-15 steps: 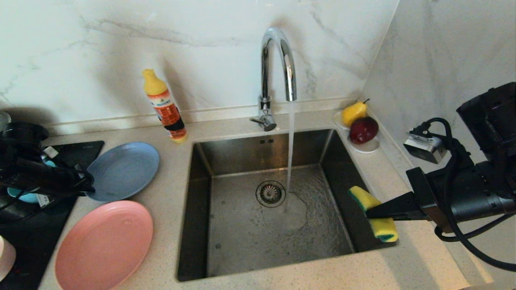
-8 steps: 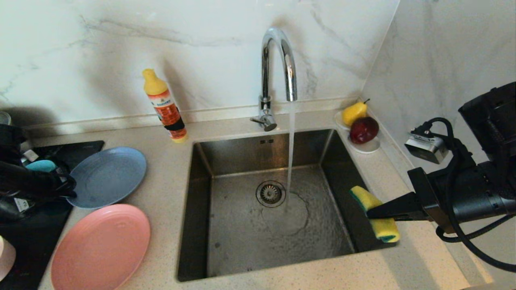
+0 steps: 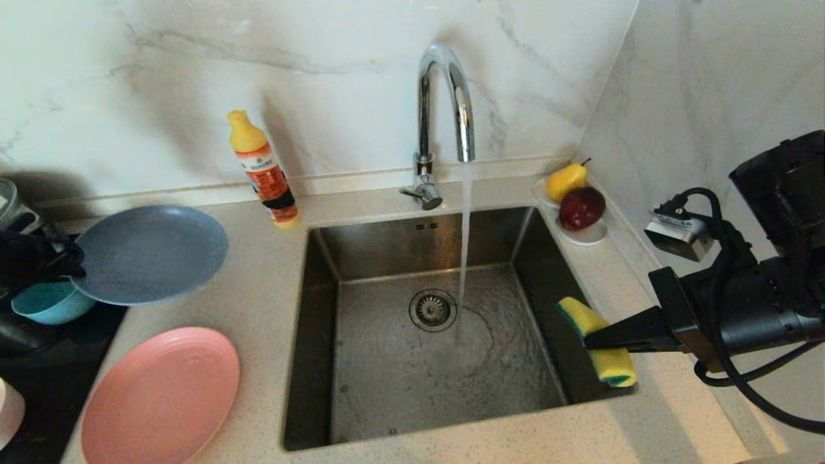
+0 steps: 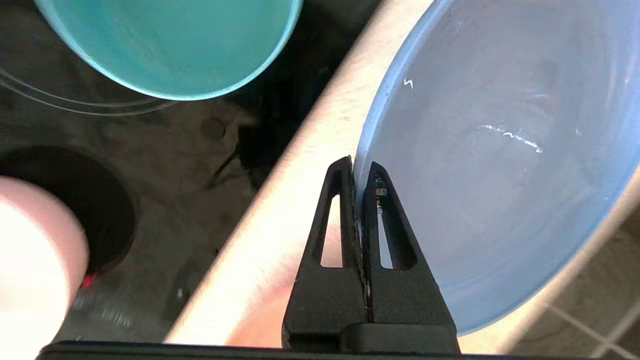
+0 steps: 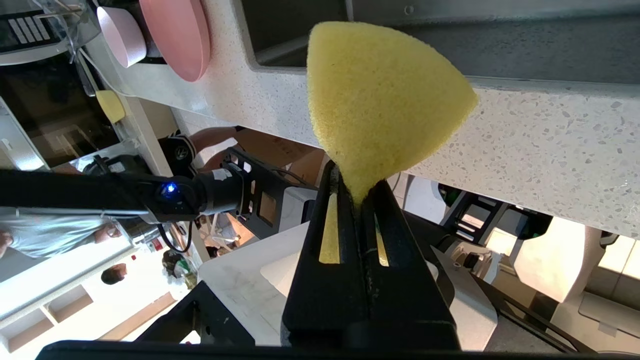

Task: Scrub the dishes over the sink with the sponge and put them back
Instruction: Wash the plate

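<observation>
Change: Your left gripper (image 4: 361,172) had lifted the grey-blue plate (image 3: 149,253) off the desk (image 3: 258,335) over the past second, carrying it up and back toward the wall; the teal bowl (image 3: 50,300) beneath it came into view.
Left fingers: clamped tight on the plate's rim, which ran edge-on between them in the left wrist view.
Right fingers: your right gripper (image 5: 357,187) stayed put at the sink's (image 3: 425,328) right edge, closed on the yellow sponge (image 3: 596,341) at its pinched middle.
Water: the tap (image 3: 445,103) ran a steady stream into the basin beside the drain strainer (image 3: 432,309).
Waiting dishes: the salmon-pink plate (image 3: 161,396) lay flat on the desk left of the sink; the pale pink bowl (image 3: 9,412) sat at the frame's near-left edge.
Meaning: you appeared to be starting on the first dish, with the plate airborne but well left of the basin; it likely needed to travel right to meet the sponge over the water.
</observation>
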Tool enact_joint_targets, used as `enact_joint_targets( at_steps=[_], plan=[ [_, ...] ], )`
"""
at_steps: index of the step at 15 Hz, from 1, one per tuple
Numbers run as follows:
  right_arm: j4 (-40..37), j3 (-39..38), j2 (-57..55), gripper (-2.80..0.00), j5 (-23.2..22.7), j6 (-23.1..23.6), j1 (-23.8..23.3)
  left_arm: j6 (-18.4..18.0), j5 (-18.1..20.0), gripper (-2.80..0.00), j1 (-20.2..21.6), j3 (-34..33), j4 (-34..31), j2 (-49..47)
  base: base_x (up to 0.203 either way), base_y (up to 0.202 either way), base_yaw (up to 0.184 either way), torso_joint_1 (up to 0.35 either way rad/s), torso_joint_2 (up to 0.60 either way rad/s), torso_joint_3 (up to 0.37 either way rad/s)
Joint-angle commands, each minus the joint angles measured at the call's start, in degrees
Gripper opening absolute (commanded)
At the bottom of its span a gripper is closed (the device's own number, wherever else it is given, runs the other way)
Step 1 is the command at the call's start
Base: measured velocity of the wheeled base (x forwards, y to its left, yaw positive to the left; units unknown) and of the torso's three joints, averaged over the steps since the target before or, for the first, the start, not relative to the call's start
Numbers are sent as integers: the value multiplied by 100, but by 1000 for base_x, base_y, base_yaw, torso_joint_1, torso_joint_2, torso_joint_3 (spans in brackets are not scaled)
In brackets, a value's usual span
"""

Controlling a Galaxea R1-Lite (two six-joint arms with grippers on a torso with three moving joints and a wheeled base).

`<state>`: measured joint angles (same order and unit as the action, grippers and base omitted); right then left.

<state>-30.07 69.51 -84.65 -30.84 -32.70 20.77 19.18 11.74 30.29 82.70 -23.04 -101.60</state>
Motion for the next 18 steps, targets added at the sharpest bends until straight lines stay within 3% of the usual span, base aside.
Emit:
enact_joint_targets(
  at_steps=[1, 4, 6, 7, 12, 14, 16, 18],
  plan=[
    [-16, -43, -25, -280, -18, -17, 6, 34, 12, -280, 3, 181, -231, 837, 0, 0, 0, 0, 0, 0],
    [-45, -82, 50, -280, -18, -17, -3, 47, 140, -280, -7, 293, -628, 1631, 0, 0, 0, 0, 0, 0],
    [-34, -122, 92, -280, -18, -26, -3, 65, 683, -280, -117, 360, -1098, 2080, 0, 0, 0, 0, 0, 0],
    [-40, -122, 105, -280, -18, -26, 1, 77, 776, -280, -357, 408, -1264, 2150, 0, 0, 0, 0, 0, 0],
    [-60, -140, 208, -280, -10, -38, -3, 133, 794, -280, -1806, 248, -1644, 2326, 0, 0, 0, 0, 0, 0],
    [-51, -133, 272, -280, -10, -58, -12, 197, 464, -280, -2664, -16, -1645, 2261, 0, 0, 0, 0, 0, 0],
    [-44, -157, 362, -280, -18, -44, -12, 504, 68, -280, -3461, -175, -1568, 1946, 0, 0, 0, 0, 0, 0],
    [-25, -217, 490, -280, -31, -44, -12, 704, -222, -280, -4094, -400, -1037, 1571, 0, 0, 0, 0, 0, 0]
  ],
)
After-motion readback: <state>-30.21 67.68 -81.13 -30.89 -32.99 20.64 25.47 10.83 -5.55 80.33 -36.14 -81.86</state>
